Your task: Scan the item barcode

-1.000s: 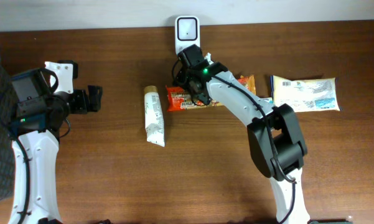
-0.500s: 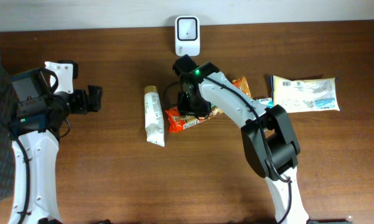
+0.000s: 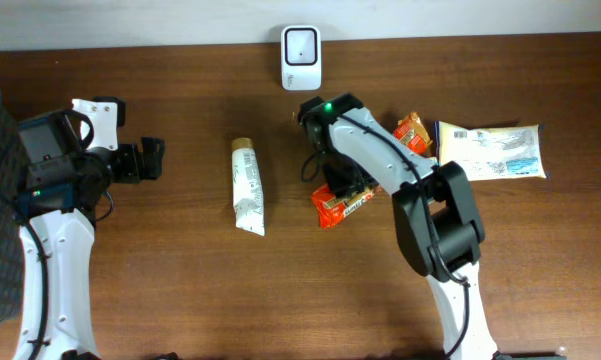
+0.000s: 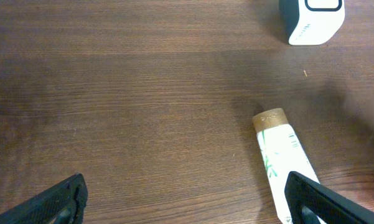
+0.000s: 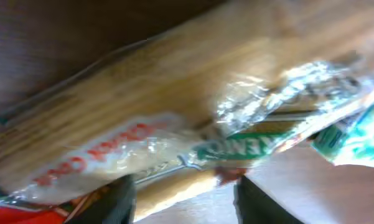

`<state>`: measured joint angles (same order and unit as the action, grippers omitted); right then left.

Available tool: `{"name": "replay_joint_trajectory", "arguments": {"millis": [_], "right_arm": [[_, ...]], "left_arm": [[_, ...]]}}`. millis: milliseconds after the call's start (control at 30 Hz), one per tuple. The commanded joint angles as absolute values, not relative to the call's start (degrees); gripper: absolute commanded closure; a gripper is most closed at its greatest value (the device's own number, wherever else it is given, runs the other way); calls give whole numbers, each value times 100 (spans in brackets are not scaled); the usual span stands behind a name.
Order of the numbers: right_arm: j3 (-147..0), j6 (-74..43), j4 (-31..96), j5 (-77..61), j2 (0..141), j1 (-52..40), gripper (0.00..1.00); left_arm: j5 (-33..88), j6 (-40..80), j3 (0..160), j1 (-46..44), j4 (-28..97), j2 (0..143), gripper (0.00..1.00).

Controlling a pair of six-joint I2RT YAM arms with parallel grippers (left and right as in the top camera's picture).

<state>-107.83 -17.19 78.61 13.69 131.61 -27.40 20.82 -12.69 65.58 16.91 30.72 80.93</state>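
Fingers (image 4: 59,202) of the left gripper (image 4: 185,183) stand wide apart above the table (image 4: 112,93), near the white tube (image 4: 280,155). The right gripper (image 3: 343,191) sits on the red snack packet (image 3: 330,211), well apart from the scanner (image 3: 300,57). I cannot tell whether it grips.

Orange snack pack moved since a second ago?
Yes. The orange snack pack has shifted down-right in the overhead view, farther from the white scanner.

Right gripper (image 3: 342,190) is swinging away from the scanner (image 3: 301,58), carrying the red snack packet (image 3: 337,208) toward the table's near side. The orange packet (image 3: 412,128) is shifting right, nearer the white pouch (image 3: 490,150).
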Motion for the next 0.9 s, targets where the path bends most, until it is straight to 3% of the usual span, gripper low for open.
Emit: {"name": "replay_joint_trajectory", "arguments": {"millis": [0, 33, 67, 100, 233, 433, 567, 600, 667, 733, 800, 833, 867], "right_arm": [[-10958, -2567, 7673, 956, 12339, -2390, 28], [-10958, -3114, 7607, 648, 12230, -2296, 27], [-10958, -3671, 7572, 360, 12221, -2231, 19], [-10906, -4329, 7544, 252, 12254, -2206, 1], [-10390, -6377, 7225, -108, 12401, -2484, 1], [-9369, -6399, 5990, -84, 12414, -2897, 1], [-8882, -6396, 5822, -89, 12416, -2886, 1], [-8816, -6390, 5848, -89, 12414, -2886, 5], [-8812, -6007, 5837, -145, 12414, -2891, 30], [-8818, -4945, 5612, -401, 12411, -2886, 56], [-8842, -3258, 5196, -1444, 12411, -2886, 70], [-8969, -2585, 5238, -1900, 12409, -2886, 96], [-9083, -2373, 5378, -2005, 12396, -2893, 96]], "left_arm": [[2141, -1361, 6589, 1695, 3089, 8077, 1], [2141, -1361, 6589, 1695, 3089, 8077, 1], [2141, -1361, 6589, 1695, 3089, 8077, 1], [2141, -1361, 6589, 1695, 3092, 8077, 1], [2141, -1361, 6589, 1695, 3092, 8077, 1], [2141, -1361, 6589, 1695, 3092, 8077, 1], [2141, -1361, 6589, 1695, 3092, 8077, 1], [2141, -1361, 6589, 1695, 3092, 8077, 1], [2141, -1361, 6589, 1695, 3092, 8077, 1], [2141, -1361, 6589, 1695, 3092, 8077, 1], [2141, -1361, 6589, 1695, 3092, 8077, 1], [2141, -1361, 6589, 1695, 3092, 8077, 1], [2141, -1361, 6589, 1695, 3092, 8077, 1]]}}
